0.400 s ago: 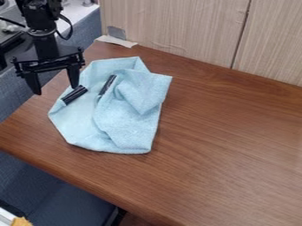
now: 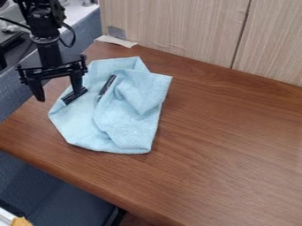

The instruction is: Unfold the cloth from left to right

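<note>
Scanning from the left, you find the gripper (image 2: pixel 59 96) at the table's left edge, jaws set wide apart. The finger nearer the blue cloth (image 2: pixel 126 126) overlaps a short black object (image 2: pixel 69 98) on it; you cannot confirm contact. Next, note the slim dark object (image 2: pixel 107 85) beside the raised folds. The cloth lies bunched on the left part of the table (image 2: pixel 236 145).

Arm at far-left corner, gripper open.

Black arm (image 2: pixel 46 22) comes in from the view's upper left, forearm near upright, slight tilt. Gripper (image 2: pixel 59 96) points down by the left edge of the surface (image 2: pixel 224 132), near its far-left corner. Fingers (image 2: pixel 76 84) wide apart, one tip close to that edge, the other further in. Crossbar (image 2: pixel 53 72) roughly level, slightly canted. Fingertip contact: can't tell.
</note>
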